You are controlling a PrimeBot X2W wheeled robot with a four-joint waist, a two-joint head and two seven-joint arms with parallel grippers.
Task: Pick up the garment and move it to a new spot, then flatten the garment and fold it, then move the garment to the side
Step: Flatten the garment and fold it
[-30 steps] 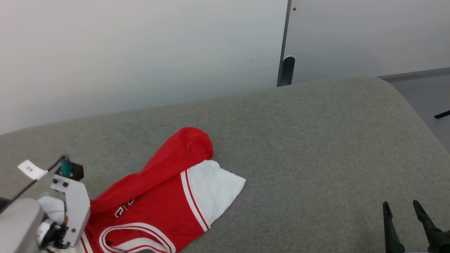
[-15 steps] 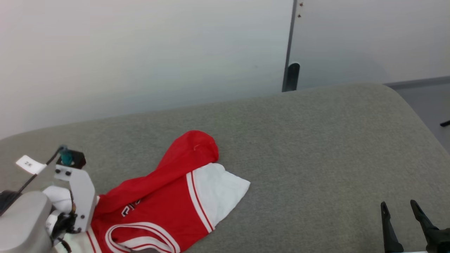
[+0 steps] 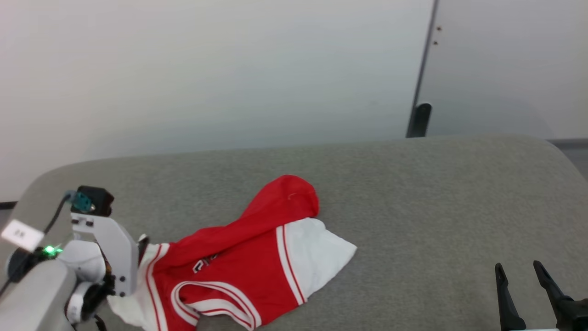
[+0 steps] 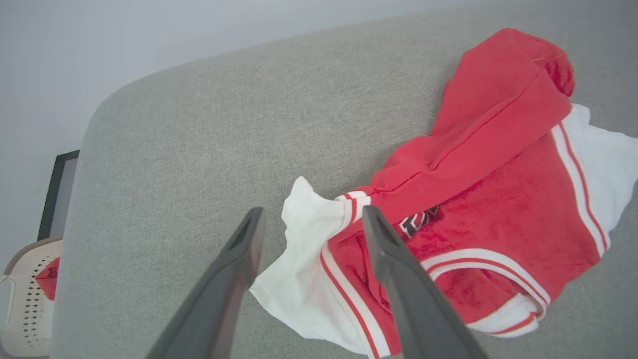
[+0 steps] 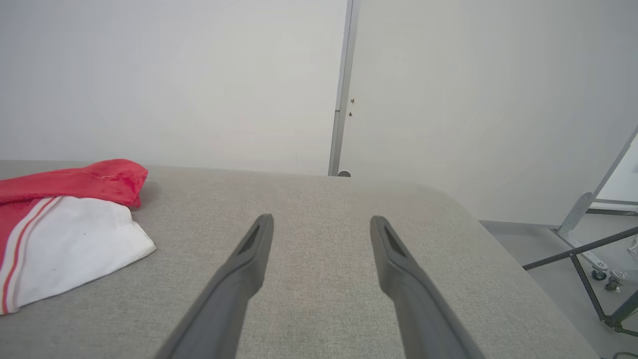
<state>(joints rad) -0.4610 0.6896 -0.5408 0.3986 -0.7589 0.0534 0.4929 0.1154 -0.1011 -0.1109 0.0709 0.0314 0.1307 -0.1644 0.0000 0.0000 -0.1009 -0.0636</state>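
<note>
A white panelled wall (image 3: 206, 69) stands behind a broad grey fabric-covered surface (image 3: 413, 193) with rounded corners. The whole head view has slid sideways since a second ago, so the camera has turned rather than the things moved.

The garment (image 3: 248, 271) lies crumpled on the near left part of that surface. Its red body is folded over itself, one white sleeve (image 3: 321, 253) is spread toward the middle, and the other white sleeve (image 4: 304, 259) is bunched by the left arm (image 3: 105, 248). That second sleeve was hidden behind the arm a second ago and is now uncovered.

In the left wrist view the left gripper (image 4: 311, 212) has its fingers spread wide to either side of the bunched sleeve, gripping nothing. They are above the cloth, not touching it. The right gripper (image 3: 517, 265) is at the near right, well apart from the garment, its fingers parted and empty.

A pale perforated basket (image 4: 20, 299) beyond the surface's corner holds a red cloth (image 4: 49, 279).

A small white tag (image 3: 19, 233) hangs on the arm's cable, its marking too blurred to read. The black, white-edged lettering (image 4: 418, 222) on the chest is mostly folded under and illegible.
</note>
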